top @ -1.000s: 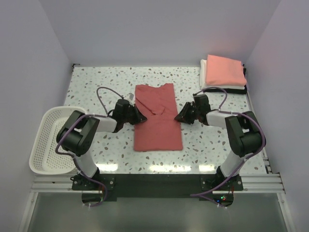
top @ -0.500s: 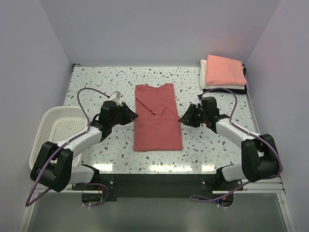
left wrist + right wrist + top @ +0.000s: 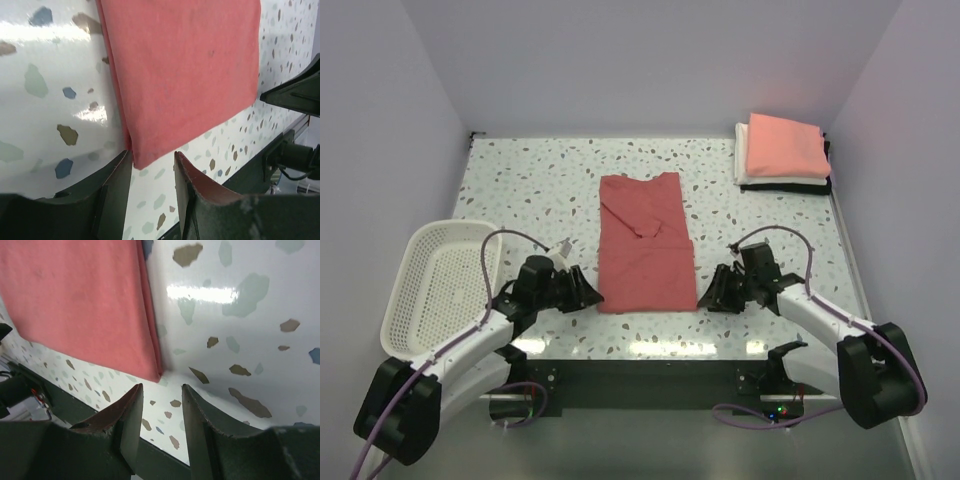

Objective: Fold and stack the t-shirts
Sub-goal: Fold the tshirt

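Right now your brick-red t-shirt (image 3: pixel 647 250) lies flat in the middle of the bench (image 3: pixel 520 180) as a narrow folded rectangle. Its long axis runs from the near edge to the far edge, with the collar end toward the far edge and the hem folded up to the middle. The left jaws stand apart at the near fold's left corner, with the cloth tip just at their mouth and not clamped. The right jaws stand apart too, with the near fold's right corner just ahead of them. At the far right corner sits a stack: a salmon-pink t-shirt (image 3: pixel 785 145) on top, a white one (image 3: pixel 742 160) beneath, a black one (image 3: pixel 790 186) lowest. A white mesh basket (image 3: pixel 440 290) sits at the left edge, toward the near corner. The bench is glossy white terrazzo flecked grey, brown and blue, with glare along the near edge. Pale lilac walls (image 3: pixel 650 60) close three sides.
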Robot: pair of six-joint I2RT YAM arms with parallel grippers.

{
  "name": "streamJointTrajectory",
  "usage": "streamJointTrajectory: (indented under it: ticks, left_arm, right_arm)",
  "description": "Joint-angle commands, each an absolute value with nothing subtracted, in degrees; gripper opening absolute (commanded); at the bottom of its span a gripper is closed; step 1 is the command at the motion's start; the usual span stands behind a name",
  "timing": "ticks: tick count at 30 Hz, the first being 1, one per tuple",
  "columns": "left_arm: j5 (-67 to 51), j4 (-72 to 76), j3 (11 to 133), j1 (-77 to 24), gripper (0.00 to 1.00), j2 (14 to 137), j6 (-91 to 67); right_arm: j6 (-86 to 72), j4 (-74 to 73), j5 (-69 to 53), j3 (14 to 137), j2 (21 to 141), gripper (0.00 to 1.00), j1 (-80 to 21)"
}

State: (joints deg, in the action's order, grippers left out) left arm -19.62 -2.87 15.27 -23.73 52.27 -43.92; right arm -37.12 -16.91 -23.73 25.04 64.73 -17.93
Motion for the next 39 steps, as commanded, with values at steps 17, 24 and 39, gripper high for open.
streamJointTrajectory:
  ticks: [17, 24, 39]
  left_arm:
    - [-16.1, 1.8, 10.1, -29.5, 0.43, 53.4, -47.0]
    - [-12.9, 2.5, 10.1, -29.5, 0.42, 55.6, -46.7]
    - [-13.9, 5.6, 8.4, -29.9, 0.26, 58.2, -48.5]
  right_arm:
    - [-43.5, -11.0, -18.4, 20.2, 64.4, 0.40, -25.0]
    - [-43.9, -10.3, -15.3, 19.5, 63.0, 0.40, -25.0]
    - [-46.3, -2.3, -15.9, 17.1, 68.0, 0.36, -25.1]
